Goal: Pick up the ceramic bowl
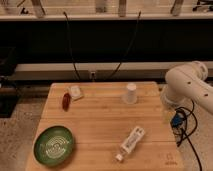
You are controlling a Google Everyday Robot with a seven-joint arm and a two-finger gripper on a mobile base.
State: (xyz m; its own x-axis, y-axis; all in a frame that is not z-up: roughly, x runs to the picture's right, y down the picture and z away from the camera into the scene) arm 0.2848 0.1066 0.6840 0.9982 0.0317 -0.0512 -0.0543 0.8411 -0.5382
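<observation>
The ceramic bowl (54,145) is a wide, shallow green bowl with pale rings inside. It sits on the wooden table (100,120) at the front left corner. White segments of my arm (187,85) show, at the table's right edge and far from the bowl. The gripper itself is in view. Nothing touches the bowl.
A white cup (130,93) stands at the back right of the table. A plastic bottle (131,142) lies on its side at the front right. A red packet (66,101) and a small white box (75,92) lie at the back left. Cables (182,125) hang beside the table's right edge.
</observation>
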